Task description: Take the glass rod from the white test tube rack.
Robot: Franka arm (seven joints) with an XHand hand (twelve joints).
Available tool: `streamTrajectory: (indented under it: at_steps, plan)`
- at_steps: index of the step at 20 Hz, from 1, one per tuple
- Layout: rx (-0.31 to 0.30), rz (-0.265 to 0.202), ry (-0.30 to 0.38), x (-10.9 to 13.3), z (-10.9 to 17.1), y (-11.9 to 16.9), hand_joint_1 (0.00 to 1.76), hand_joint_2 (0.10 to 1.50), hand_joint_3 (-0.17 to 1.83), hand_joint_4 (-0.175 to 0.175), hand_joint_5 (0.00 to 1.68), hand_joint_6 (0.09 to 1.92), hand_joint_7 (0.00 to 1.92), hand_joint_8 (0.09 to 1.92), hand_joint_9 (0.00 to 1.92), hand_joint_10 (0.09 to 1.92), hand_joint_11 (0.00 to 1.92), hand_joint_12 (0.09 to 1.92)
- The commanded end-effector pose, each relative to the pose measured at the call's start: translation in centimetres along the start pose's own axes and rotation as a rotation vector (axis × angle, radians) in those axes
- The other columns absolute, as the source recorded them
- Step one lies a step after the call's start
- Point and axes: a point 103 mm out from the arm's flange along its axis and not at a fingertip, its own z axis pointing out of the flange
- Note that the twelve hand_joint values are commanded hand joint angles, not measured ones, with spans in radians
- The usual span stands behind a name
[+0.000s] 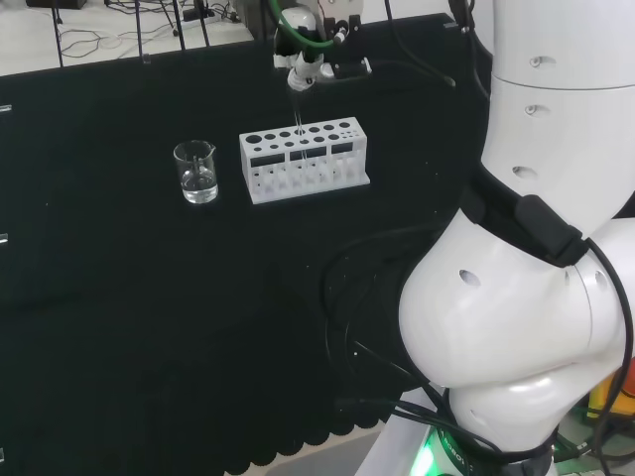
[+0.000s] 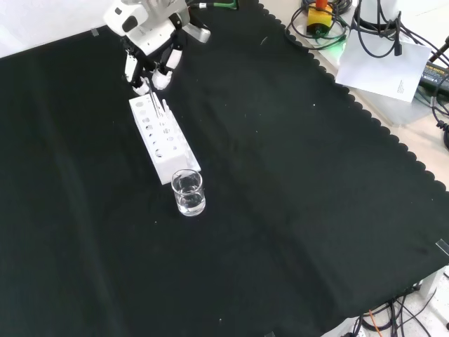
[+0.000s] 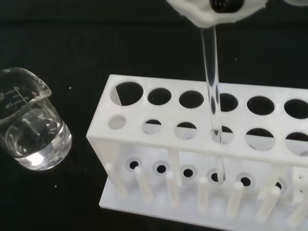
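Black cloth [image 2: 295, 182]: beaker [image 2: 188, 192] beside rack [image 2: 163, 140] (touching?)

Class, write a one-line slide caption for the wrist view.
The hand grips the glass rod standing in the white test tube rack, beside a beaker holding clear liquid.

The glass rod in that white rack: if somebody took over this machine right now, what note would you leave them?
Hand: shut on the top of the clear glass rod, above the far end of the rack in the front view.
White plastic test tube rack: on the black cloth, with a small clear glass beaker holding clear liquid beside it.
Done: rod gripped.
Left: its lower end is still in a rack hole; lift it straight up and clear.
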Motion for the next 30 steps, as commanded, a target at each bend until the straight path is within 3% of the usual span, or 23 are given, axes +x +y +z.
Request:
streamTrajectory:
  at_steps: [1,6,9,12,19,23,30]
  plan:
    - [-0.001,0.008,-0.004,0.1,-0.3,-0.1,1.32,1.09,-0.17,-0.175,1.01,0.77,1.23,0.75,1.63,0.68,1.71,0.45]
    - [0.007,0.008,-0.011,0.3,-0.4,0.3,1.31,1.11,-0.17,-0.175,1.09,0.66,1.27,0.77,1.63,0.68,1.71,0.45]
    - [0.015,0.022,-0.034,0.2,-0.5,0.5,1.31,1.1,-0.17,-0.175,1.18,0.47,1.24,0.88,1.61,0.73,1.69,0.48]
    - [0.006,0.032,-0.054,-0.1,-0.9,0.3,1.31,1.1,-0.17,-0.175,1.21,0.39,1.21,0.94,1.62,0.78,1.7,0.54]
    - [-0.006,0.032,-0.036,-0.8,-2.7,-1.0,1.31,1.12,-0.17,-0.175,1.17,0.47,1.19,0.99,1.66,0.83,1.7,0.66]
    - [-0.036,0.028,-0.019,-1.1,-4.2,-2.6,1.23,1.09,-0.17,-0.175,1.21,0.64,1.44,1.11,1.7,0.8,1.73,0.66]
    - [-0.063,0.002,-0.003,0.1,-7.0,-4.8,1.22,1.09,-0.17,-0.175,1.21,0.67,1.47,1.13,1.72,0.8,1.74,0.67]
